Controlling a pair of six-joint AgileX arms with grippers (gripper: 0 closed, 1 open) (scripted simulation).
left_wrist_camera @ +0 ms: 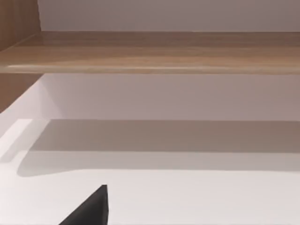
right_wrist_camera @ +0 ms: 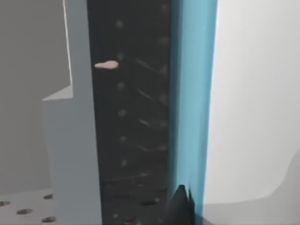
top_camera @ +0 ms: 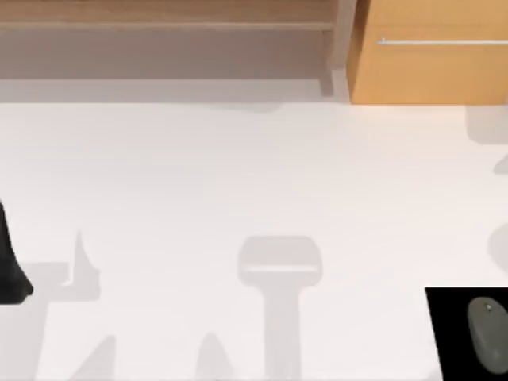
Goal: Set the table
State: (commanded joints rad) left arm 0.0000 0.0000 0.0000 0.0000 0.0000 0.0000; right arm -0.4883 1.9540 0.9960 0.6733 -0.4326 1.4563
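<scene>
You see the white table spreading across the top view below the wooden shelf and orange cabinet, a grey mouse on a black pad at its right near corner, while neither gripper's finger state can be told.

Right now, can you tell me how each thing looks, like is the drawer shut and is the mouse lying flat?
Drawer cabinet: shut, handle level.
Mouse: lying flat on its black mat, untouched.
Shelf: bare, standing behind the table.
Left arm: at the table's left edge.
</scene>
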